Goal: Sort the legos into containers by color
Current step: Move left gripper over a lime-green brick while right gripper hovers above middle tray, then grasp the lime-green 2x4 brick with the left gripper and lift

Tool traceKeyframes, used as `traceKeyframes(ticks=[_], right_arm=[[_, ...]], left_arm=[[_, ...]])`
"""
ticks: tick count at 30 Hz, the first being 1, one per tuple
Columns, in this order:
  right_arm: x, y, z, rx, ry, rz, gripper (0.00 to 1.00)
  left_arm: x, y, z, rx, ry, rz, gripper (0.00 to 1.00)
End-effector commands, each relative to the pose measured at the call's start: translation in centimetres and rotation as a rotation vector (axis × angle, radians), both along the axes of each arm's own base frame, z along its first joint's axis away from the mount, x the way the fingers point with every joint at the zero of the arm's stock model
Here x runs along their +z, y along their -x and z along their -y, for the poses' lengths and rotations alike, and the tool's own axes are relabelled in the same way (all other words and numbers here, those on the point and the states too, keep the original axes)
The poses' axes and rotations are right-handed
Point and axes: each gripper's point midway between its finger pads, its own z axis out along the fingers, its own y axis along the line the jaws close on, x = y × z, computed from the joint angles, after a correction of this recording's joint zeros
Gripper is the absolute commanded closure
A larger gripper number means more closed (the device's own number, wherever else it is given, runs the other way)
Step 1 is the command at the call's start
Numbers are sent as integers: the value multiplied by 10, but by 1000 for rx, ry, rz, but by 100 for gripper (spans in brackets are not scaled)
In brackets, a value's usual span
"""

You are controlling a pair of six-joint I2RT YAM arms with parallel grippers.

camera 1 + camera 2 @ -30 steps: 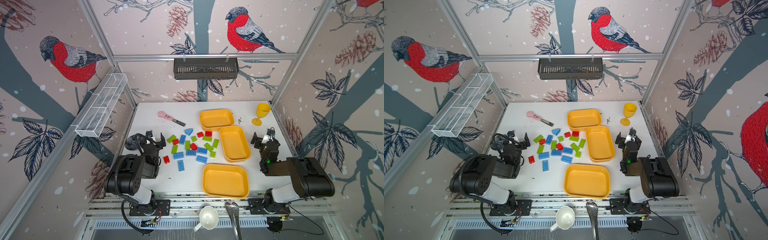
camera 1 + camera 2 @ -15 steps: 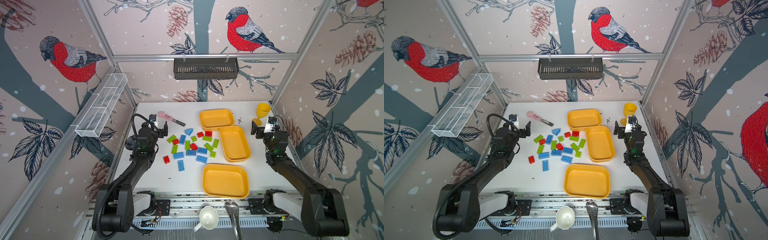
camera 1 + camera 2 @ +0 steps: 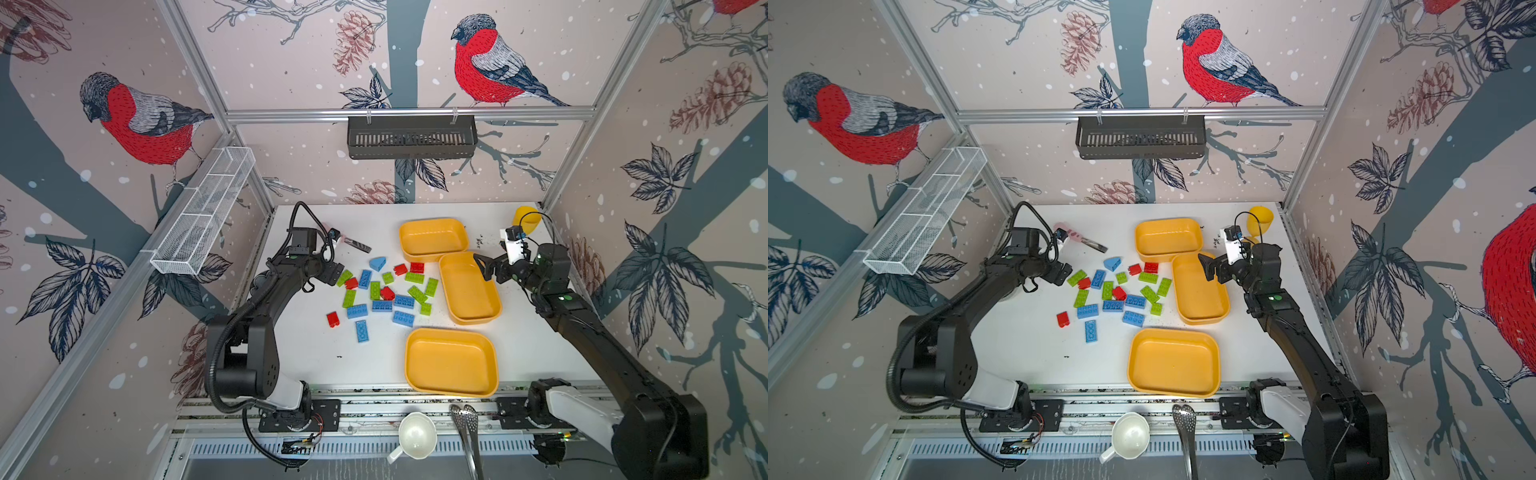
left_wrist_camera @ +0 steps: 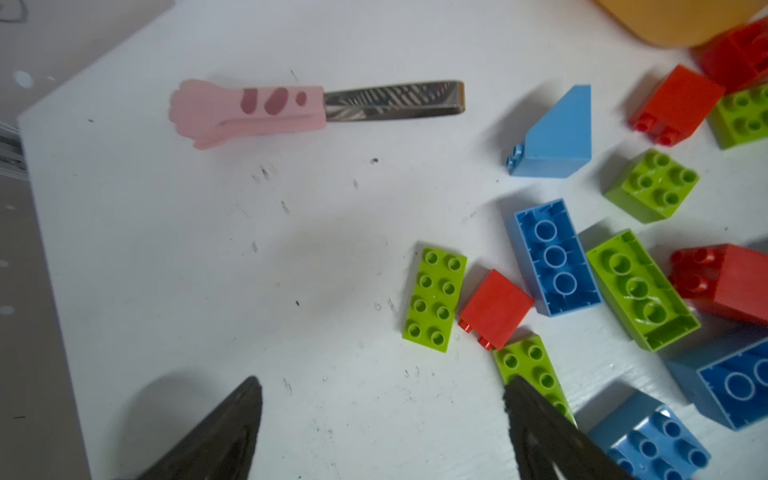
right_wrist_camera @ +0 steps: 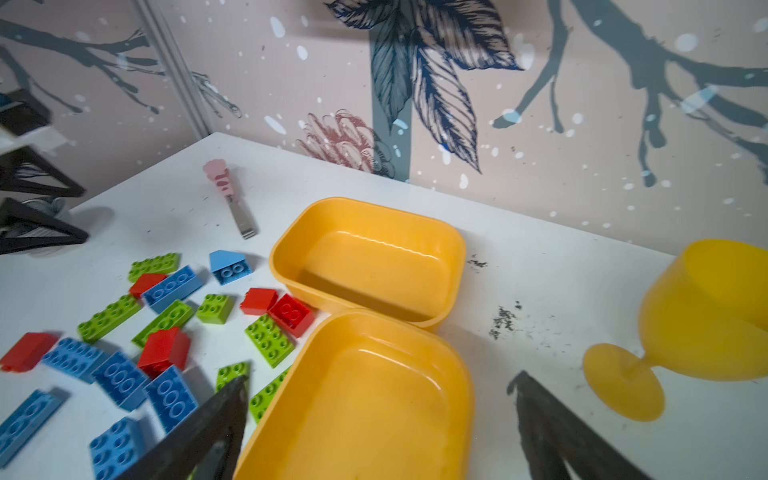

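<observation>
My left gripper (image 4: 381,386) hangs low at the left fringe of the legos (image 3: 387,293). Its jaws are spread wide with nothing between them. In the wrist view one finger overlaps a green brick (image 4: 528,361) and the other stands over bare counter (image 3: 365,361). On that side a dark, rounded, glassy object stands near the counter's left edge, and a broad bare band runs along the front edge below the bricks. Toward the far-left corner lies a pink-handled tool (image 4: 249,108), apart from the bricks.

My right gripper (image 5: 380,380) is spread wide too and holds nothing. It hovers above the far end of the middle container (image 3: 469,291). The far container (image 3: 432,221) touches that one's far corner. The near container (image 3: 451,361) sits just beside its near end, close to the counter's front edge. All three are bare inside.

The legos lie loose on the counter in red, green and blue, between my two grippers. The rightmost green ones lie just beside the middle container's left wall, and a red brick (image 5: 291,311) lies just beside the far container's corner.

Right of the containers a narrow strip runs to the counter's right edge, with a yellow goblet (image 5: 702,311) at its far end. The dark scuff marks (image 5: 503,320) between goblet and containers are smudges I cannot read as writing.
</observation>
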Motion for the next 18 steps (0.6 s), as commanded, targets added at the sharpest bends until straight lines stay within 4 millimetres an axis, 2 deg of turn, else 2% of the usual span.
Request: traceKeyframes(ticks=[1, 5, 9, 18], right_arm=[[-13, 16, -17, 91, 34, -63, 1], [-15, 23, -23, 100, 44, -71, 1], [-16, 26, -21, 87, 53, -73, 0], [-25, 32, -13, 61, 99, -95, 0]], left_arm=[[-34, 21, 0, -101, -55, -199, 12], [-52, 2, -2, -103, -72, -235, 17], [-68, -6, 0, -117, -71, -276, 22], [-94, -7, 11, -167, -61, -333, 30]])
